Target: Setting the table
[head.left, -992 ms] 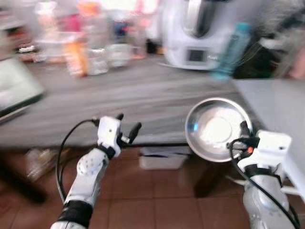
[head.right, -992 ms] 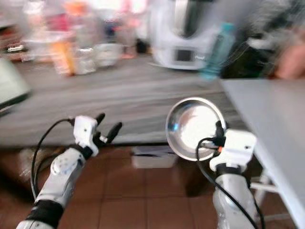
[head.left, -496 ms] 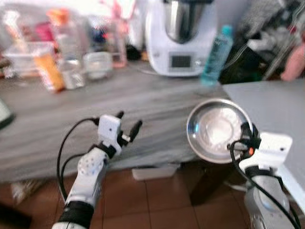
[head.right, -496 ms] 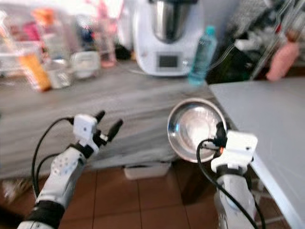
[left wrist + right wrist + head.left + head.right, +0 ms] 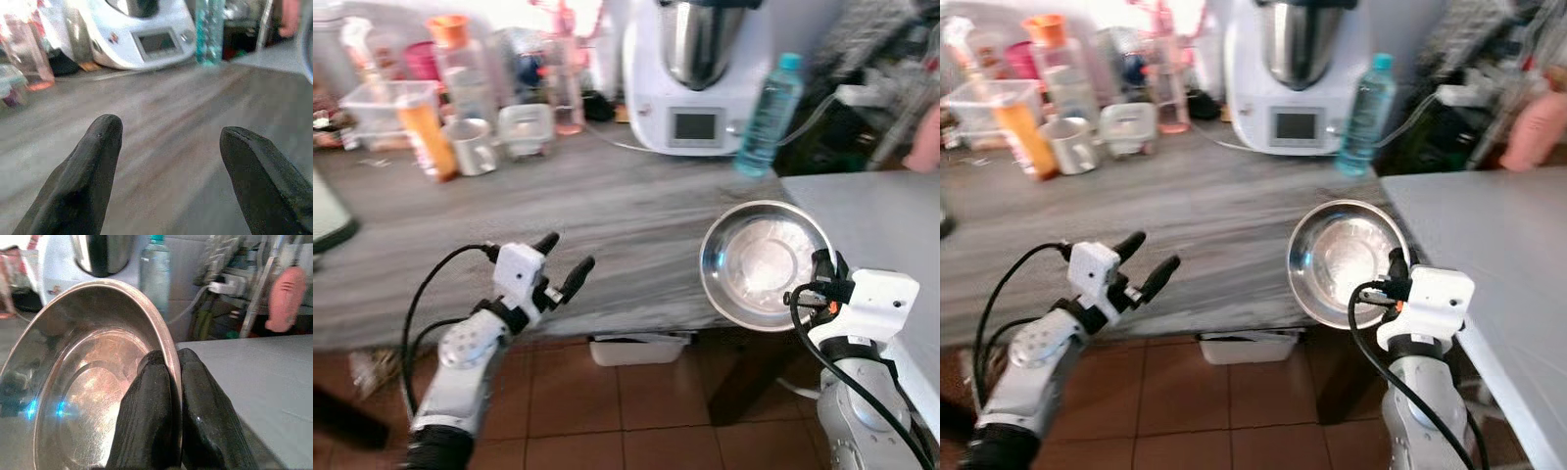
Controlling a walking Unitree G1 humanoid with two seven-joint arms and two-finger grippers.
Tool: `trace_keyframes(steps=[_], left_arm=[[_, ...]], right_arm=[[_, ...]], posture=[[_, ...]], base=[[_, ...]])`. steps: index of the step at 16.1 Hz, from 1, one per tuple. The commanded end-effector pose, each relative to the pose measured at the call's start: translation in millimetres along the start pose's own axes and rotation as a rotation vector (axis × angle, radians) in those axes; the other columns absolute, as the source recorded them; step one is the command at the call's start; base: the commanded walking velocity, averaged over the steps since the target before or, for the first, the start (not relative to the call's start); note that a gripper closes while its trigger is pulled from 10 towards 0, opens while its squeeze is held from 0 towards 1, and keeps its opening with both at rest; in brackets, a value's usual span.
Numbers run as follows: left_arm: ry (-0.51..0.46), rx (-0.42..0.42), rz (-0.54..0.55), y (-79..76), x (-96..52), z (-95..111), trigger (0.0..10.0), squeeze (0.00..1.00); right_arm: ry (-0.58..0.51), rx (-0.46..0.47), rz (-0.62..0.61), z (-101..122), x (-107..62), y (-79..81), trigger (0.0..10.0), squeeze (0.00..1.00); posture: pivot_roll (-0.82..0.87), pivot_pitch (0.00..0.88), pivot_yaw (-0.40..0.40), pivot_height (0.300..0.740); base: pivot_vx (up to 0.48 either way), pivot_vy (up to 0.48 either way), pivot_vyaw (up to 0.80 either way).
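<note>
A shiny steel bowl point(image 5: 764, 262) is held tilted on edge over the near corner of the grey wooden table point(image 5: 607, 211). My right gripper point(image 5: 820, 269) is shut on the bowl's rim, and the right wrist view shows both fingers point(image 5: 154, 401) pinching the rim of the bowl point(image 5: 88, 387). My left gripper point(image 5: 563, 262) is open and holds nothing, raised over the tabletop by its near edge. In the left wrist view its two fingertips point(image 5: 100, 142) stand wide apart above the tabletop point(image 5: 161, 132).
At the table's back stand a white kitchen machine point(image 5: 695, 73), a teal bottle point(image 5: 766, 113), a white mug point(image 5: 473, 147), an orange bottle point(image 5: 429, 137) and clear containers point(image 5: 526, 127). A light grey table point(image 5: 881, 211) adjoins on the right. A white box point(image 5: 641, 348) lies on the tiled floor.
The camera has shifted and sharpened, so the scene sits a little differently in frame. My left gripper sits slightly further left. The bowl stays in my right gripper.
</note>
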State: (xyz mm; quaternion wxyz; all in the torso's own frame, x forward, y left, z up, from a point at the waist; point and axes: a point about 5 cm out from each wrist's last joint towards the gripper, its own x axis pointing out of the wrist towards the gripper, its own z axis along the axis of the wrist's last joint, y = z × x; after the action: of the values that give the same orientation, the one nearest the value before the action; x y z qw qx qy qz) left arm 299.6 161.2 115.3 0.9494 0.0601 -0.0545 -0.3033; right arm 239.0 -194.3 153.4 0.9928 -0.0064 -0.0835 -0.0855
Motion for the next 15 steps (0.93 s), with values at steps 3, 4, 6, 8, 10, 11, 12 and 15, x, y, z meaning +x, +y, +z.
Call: trace_keyframes(steps=[3,4,6,8,10,11,12,15], left_arm=[[0.018,0.029,-0.141,9.9,2.8,11,10.0,0.00],[0.019,0.024,-0.174,10.5,3.5,14,10.0,0.00],[0.029,0.045,-0.248,9.3,3.9,16,10.0,0.00],[0.058,0.053,-0.345,5.5,3.4,17,10.0,0.00],[0.087,0.066,-0.410,2.3,1.5,15,10.0,0.00],[0.096,0.066,-0.423,1.8,0.8,14,10.0,0.00],[0.104,0.074,-0.434,1.7,-0.3,13,10.0,0.00],[0.099,0.067,-0.428,2.2,1.2,13,10.0,0.00]], right_arm=[[-0.024,0.036,0.016,6,6.4,3.2,10.0,0.00],[-0.030,0.061,0.010,7,8.8,2.5,10.0,0.00],[-0.030,0.102,-0.002,8,12.9,2.1,10.0,0.00],[0.006,0.259,-0.032,3,20.4,3.5,10.0,0.00],[0.025,0.371,-0.042,0,27.5,7.7,10.0,0.00],[0.040,0.412,-0.042,-2,30.4,10.9,10.0,0.00],[0.062,0.466,-0.048,-5,31.5,14.4,10.0,0.00],[0.123,0.519,-0.007,-16,29.4,24.5,10.0,0.00]], posture=[[0.11,0.095,-0.012,0.740],[0.11,0.095,-0.012,0.740],[0.11,0.096,-0.006,0.740],[0.12,0.094,-0.005,0.740],[0.12,0.093,-0.005,0.740],[0.13,0.091,-0.010,0.740],[0.13,0.091,-0.010,0.740],[0.13,0.089,-0.013,0.740]], base=[[0.000,0.000,0.00],[0.000,0.000,0.00],[0.000,0.000,0.00],[0.000,0.000,0.00],[0.000,0.000,0.00],[0.000,0.000,0.00],[0.000,0.000,0.00],[0.000,0.000,0.00]])
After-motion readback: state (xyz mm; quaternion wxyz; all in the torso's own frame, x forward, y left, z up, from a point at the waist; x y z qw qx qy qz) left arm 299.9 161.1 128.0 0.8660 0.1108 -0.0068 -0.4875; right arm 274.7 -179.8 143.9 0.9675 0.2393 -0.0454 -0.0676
